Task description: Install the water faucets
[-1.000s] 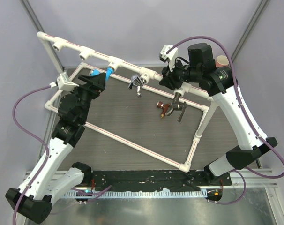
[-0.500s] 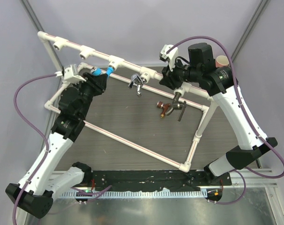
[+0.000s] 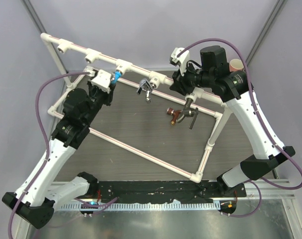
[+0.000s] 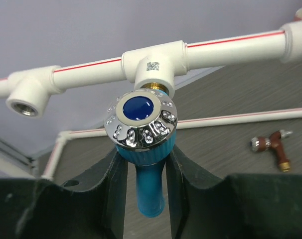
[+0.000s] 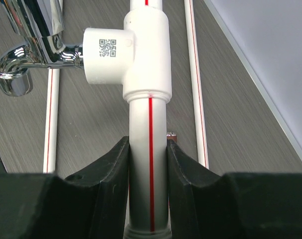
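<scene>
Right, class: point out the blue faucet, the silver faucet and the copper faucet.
blue faucet (image 4: 147, 162), left wrist view, on the blue body under the knob.
silver faucet (image 5: 44, 44), right wrist view, on the chrome body.
copper faucet (image 4: 270, 145), left wrist view, on the brown body.

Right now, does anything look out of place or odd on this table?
Nothing is spilled or broken. Two taps lie loose on the table, not on the pipe: a copper tap and a dark tap beside it. The blue tap sits in its socket, gripped by the left hand.
</scene>
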